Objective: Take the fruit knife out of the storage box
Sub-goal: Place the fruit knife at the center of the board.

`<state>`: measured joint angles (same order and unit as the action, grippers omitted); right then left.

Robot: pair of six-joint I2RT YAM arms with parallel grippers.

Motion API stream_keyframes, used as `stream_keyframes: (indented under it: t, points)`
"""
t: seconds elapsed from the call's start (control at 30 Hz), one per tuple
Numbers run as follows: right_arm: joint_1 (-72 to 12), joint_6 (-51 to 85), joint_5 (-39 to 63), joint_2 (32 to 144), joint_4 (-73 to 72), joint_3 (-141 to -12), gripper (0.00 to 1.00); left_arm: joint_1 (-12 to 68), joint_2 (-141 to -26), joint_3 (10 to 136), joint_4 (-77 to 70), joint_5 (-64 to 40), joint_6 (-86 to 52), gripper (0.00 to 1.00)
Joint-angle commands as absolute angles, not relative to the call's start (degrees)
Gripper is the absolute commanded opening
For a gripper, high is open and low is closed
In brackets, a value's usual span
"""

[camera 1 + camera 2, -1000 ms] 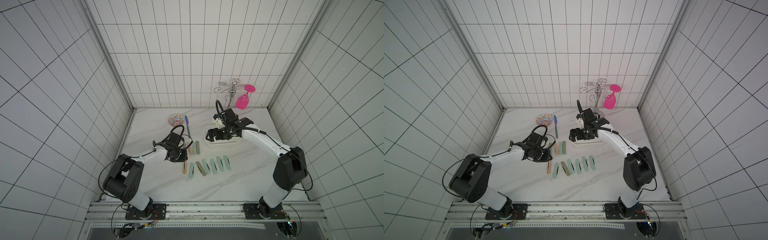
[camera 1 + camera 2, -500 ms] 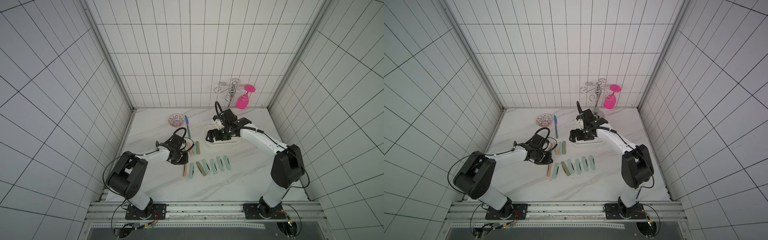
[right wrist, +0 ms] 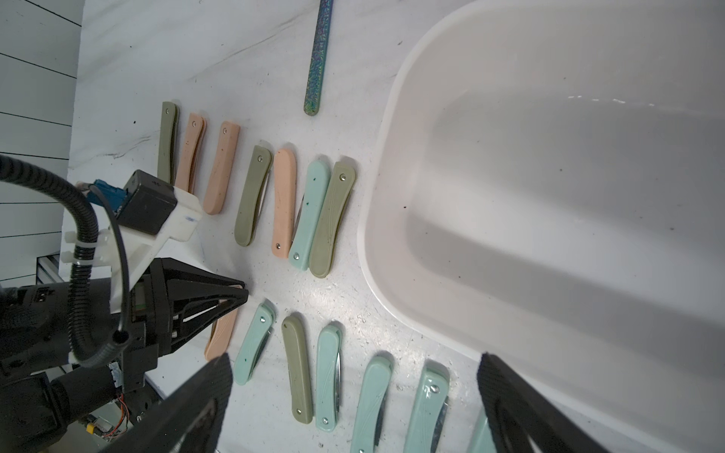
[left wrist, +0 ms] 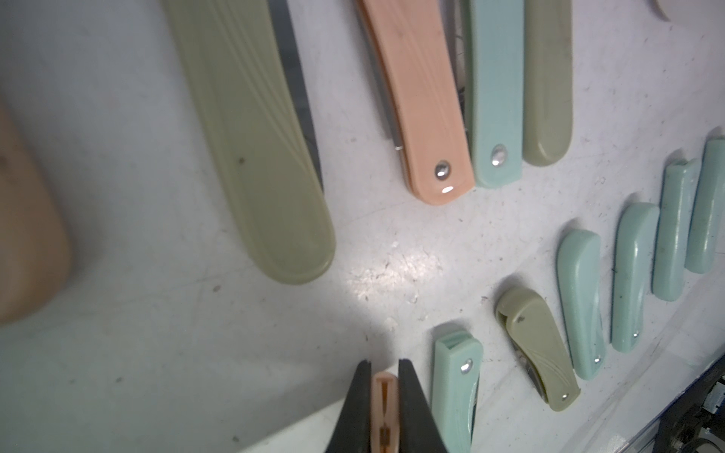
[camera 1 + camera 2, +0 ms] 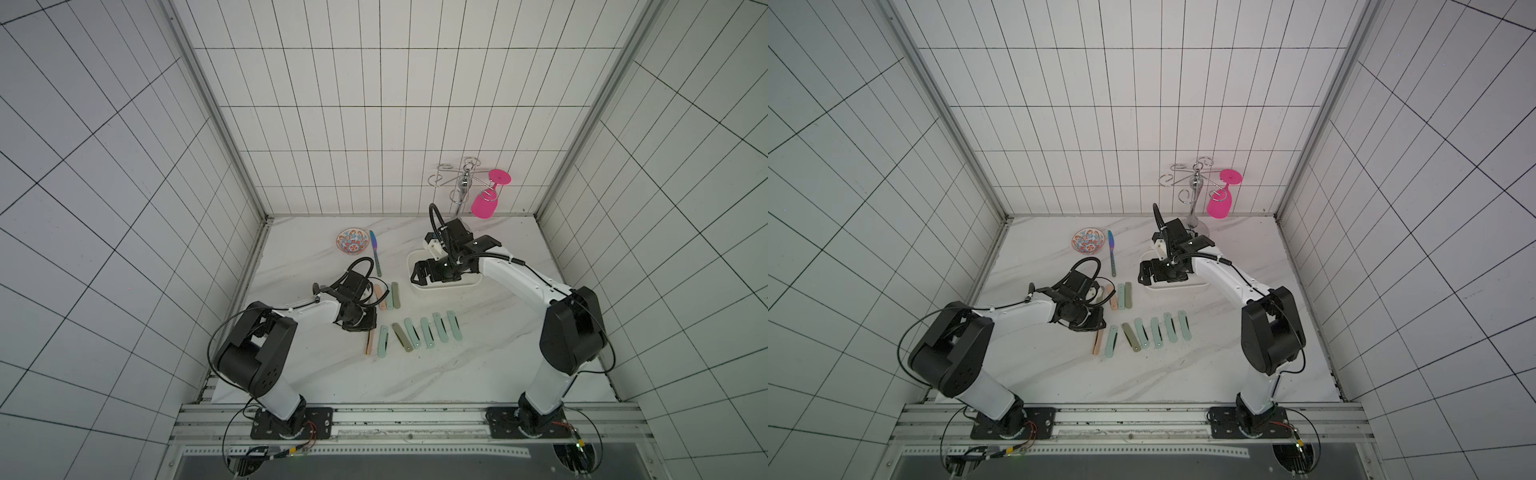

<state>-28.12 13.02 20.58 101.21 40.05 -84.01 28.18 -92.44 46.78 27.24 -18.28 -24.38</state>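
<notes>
Left end effector clamped on peach fruit knife, mostly cut off from view, on counter outside storage box; mint knife just beside. Right end effector spread wide over box edge.

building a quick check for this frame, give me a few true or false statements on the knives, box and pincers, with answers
1. The left pincer is shut on a peach knife. True.
2. The right pincer grips a knife. False: it is open and holds nothing, hovering at the box's end.
3. A knife lies in the part of the box that the right wrist view shows. False: that part is bare, and the knives in view lie on the table beside it.
4. A pink glass hangs from the rack. True.
</notes>
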Motion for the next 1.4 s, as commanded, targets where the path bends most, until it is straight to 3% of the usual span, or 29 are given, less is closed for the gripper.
stream_keyframes:
  t: [0.0, 0.27, 0.67, 0.97, 1.37]
  points:
    - [-27.78, 12.30, 21.54, 102.01, 41.41, -85.96, 0.98, 28.48, -93.93, 46.07, 28.30, -16.81, -24.17, 0.00]
    - [-27.76, 12.39, 21.53, 102.04, 41.46, -85.96, 0.99, 28.48, -94.30, 46.48, 29.05, -16.05, -24.13, 0.08]
    - [-27.77, 12.40, 21.71, 102.45, 41.48, -86.29, 0.98, 28.48, -92.91, 46.81, 30.67, -13.12, -24.69, 0.31]
    - [-27.53, 12.30, 19.29, 103.05, 41.41, -86.96, 0.98, 28.48, -91.47, 48.03, 32.23, -11.06, -25.04, 0.35]
    - [-21.04, 14.28, 7.78, 112.03, 44.59, -90.65, 0.99, 27.22, -83.27, 53.51, 32.26, -8.58, -24.79, 0.45]
